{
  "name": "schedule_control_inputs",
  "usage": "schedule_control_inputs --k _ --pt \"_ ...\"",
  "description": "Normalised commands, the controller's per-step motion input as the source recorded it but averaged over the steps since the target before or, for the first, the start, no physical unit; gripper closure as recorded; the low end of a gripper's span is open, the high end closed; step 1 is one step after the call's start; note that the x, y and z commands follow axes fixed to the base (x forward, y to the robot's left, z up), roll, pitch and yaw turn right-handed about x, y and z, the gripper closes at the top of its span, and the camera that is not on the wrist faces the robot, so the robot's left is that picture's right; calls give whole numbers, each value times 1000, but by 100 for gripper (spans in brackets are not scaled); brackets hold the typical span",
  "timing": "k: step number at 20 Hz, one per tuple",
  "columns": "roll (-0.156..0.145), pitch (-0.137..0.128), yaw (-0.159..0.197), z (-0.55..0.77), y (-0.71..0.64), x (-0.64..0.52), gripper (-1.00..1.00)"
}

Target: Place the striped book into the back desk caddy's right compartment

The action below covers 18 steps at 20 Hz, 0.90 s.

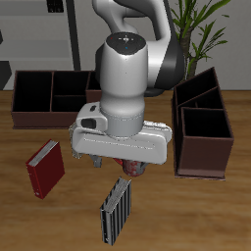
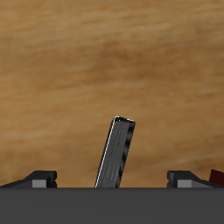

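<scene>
The striped book (image 1: 116,210), thin with black and grey stripes, stands upright and slightly tilted near the table's front edge. My gripper (image 1: 125,167) hangs just above it, open and empty. In the wrist view the striped book (image 2: 116,154) stands between my gripper's (image 2: 114,179) two widely spread fingertips (image 2: 39,178), untouched by either. The back desk caddy (image 1: 51,116), dark maroon-brown and seen broadside, lies at the table's back. Its right compartment (image 1: 32,93), the big square end section, holds nothing that I can see.
A red book (image 1: 44,167) stands beside the striped book, toward the back caddy's side. A like caddy (image 1: 203,147) seen end-on lies on the other side of the arm. A potted plant (image 1: 201,29) stands behind the table.
</scene>
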Motion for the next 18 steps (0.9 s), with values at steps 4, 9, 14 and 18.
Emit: schedule_control_inputs --k 4,9,14,18 --pt "-21 10 -31 -71 -133 21 -100" --pt "7 -17 -29 -183 -126 -43 -100" --pt "6 0 -33 -165 -64 -8 -100" --pt "-29 12 -9 -191 -75 50 -100"
